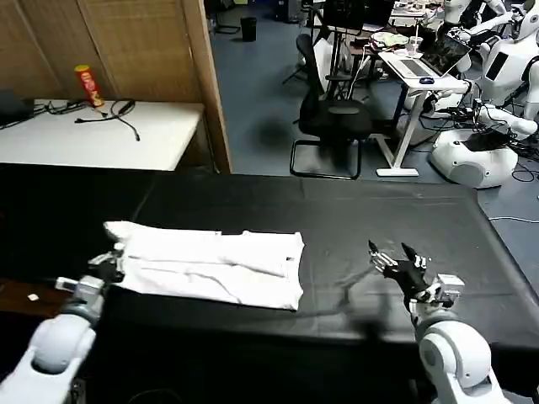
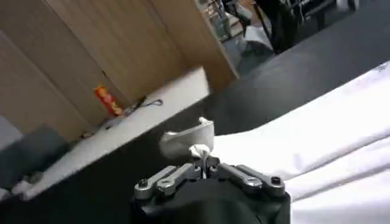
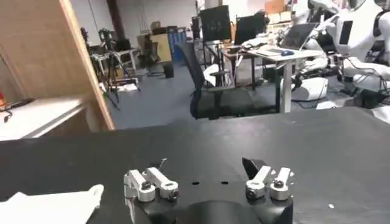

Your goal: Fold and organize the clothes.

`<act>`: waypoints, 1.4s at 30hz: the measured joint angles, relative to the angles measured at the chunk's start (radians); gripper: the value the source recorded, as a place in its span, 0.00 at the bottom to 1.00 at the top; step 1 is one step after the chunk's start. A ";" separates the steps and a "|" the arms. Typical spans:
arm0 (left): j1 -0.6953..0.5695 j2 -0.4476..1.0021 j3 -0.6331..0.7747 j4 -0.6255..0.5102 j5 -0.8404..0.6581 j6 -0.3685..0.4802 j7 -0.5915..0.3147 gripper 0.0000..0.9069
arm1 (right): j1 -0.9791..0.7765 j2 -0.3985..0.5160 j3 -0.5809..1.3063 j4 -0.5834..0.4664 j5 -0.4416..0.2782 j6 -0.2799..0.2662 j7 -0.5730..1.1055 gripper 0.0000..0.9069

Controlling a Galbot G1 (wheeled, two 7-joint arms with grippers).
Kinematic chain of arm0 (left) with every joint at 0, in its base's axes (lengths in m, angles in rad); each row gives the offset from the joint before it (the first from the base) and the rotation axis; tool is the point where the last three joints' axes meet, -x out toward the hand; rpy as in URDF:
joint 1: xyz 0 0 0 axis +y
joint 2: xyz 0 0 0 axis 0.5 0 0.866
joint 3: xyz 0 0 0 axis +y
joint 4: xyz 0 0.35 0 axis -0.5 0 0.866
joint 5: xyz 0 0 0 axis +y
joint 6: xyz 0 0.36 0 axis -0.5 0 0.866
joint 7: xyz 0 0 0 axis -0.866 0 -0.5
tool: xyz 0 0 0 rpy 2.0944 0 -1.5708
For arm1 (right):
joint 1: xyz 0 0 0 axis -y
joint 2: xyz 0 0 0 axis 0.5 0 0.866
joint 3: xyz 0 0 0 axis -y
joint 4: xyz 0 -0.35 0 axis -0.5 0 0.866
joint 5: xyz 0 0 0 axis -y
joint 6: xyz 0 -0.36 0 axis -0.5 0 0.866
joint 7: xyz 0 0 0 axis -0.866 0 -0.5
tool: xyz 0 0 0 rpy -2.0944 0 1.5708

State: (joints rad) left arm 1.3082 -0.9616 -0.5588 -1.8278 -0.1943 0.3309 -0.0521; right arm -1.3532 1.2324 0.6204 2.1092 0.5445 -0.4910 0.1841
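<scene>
The white T-shirt (image 1: 210,265) lies folded into a long flat band on the black table (image 1: 354,210), left of centre. My left gripper (image 1: 112,263) is at the shirt's left end, shut on a pinch of the white fabric (image 2: 201,150); the cloth spreads away from it (image 2: 317,146). My right gripper (image 1: 392,257) hovers over bare black cloth to the right of the shirt, jaws wide open and holding nothing. In the right wrist view a corner of the shirt (image 3: 55,207) shows off to one side of the right gripper (image 3: 204,167).
A white side table (image 1: 93,135) with black cables and a red can (image 1: 88,86) stands behind the left of the black table. An office chair (image 1: 333,118), desks and other robots (image 1: 488,109) fill the room beyond.
</scene>
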 joint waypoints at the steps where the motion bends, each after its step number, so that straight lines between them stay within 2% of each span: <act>1: -0.006 -0.017 0.018 -0.019 -0.018 0.014 -0.007 0.00 | -0.004 0.003 0.002 0.000 -0.002 0.001 0.000 0.97; 8: -0.064 -0.134 0.188 -0.129 -0.117 0.082 -0.044 0.00 | -0.035 0.026 0.025 0.008 -0.027 0.010 -0.007 0.97; 18: -0.141 -0.250 0.373 -0.150 -0.186 0.107 -0.067 0.00 | -0.056 0.039 0.042 0.008 -0.041 0.015 -0.011 0.97; 33: -0.133 -0.366 0.433 -0.154 -0.205 0.120 -0.070 0.00 | -0.047 0.049 0.019 0.003 -0.059 0.014 -0.011 0.97; 38: -0.138 -0.393 0.440 -0.130 -0.158 0.113 -0.071 0.00 | -0.050 0.050 0.017 0.002 -0.063 0.014 -0.016 0.97; 39: -0.137 -0.398 0.442 -0.122 -0.149 0.110 -0.072 0.81 | -0.051 0.048 0.016 0.003 -0.065 0.015 -0.018 0.97; 40: -0.136 -0.401 0.443 -0.118 -0.144 0.109 -0.073 0.97 | -0.051 0.046 0.015 0.003 -0.067 0.015 -0.020 0.97; 42: -0.133 -0.411 0.445 -0.105 -0.135 0.106 -0.079 0.97 | -0.051 0.041 0.012 0.003 -0.071 0.016 -0.023 0.97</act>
State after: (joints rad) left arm 1.1751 -1.3729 -0.1140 -1.9324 -0.3290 0.4373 -0.1312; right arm -1.4044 1.2736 0.6324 2.1117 0.4739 -0.4747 0.1613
